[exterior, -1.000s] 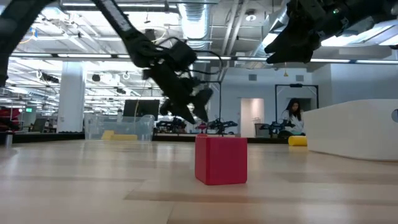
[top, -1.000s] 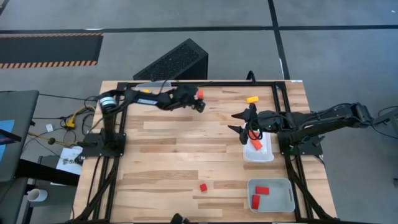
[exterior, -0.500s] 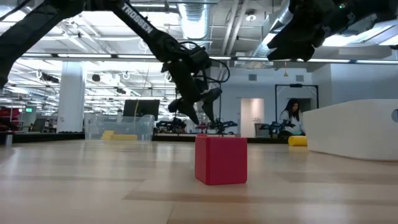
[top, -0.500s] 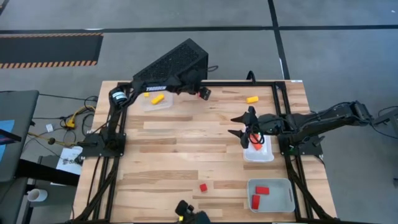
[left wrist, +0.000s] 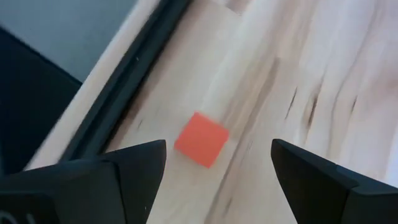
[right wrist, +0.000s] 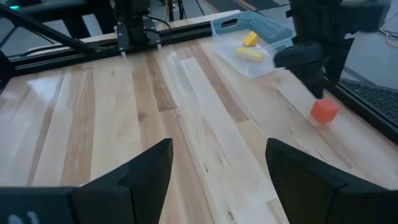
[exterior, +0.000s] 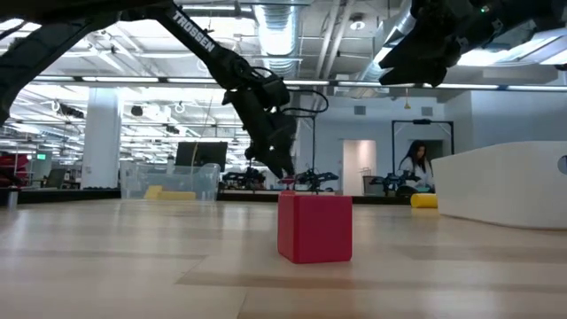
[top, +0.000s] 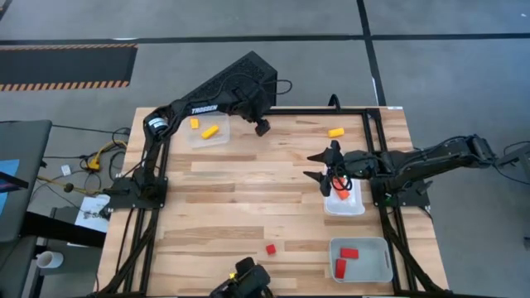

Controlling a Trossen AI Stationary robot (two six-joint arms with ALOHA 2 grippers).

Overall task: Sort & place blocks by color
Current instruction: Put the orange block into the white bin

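Two grippers are seen with fingers spread, nothing held. An orange block [left wrist: 201,139] lies on the table [top: 248,190] under the left gripper [top: 262,127], upper centre of the high view, which hides it there. The right gripper [top: 323,165] hovers centre-right by a clear tray [top: 354,207].

The only readable lettering is the brand name "TROSSEN", in white capitals along the dark link of the left arm [exterior: 190,31]. It stands in the upper left of the low view and shows again, smaller, on the same arm [top: 203,108] in the upper left of the high view.
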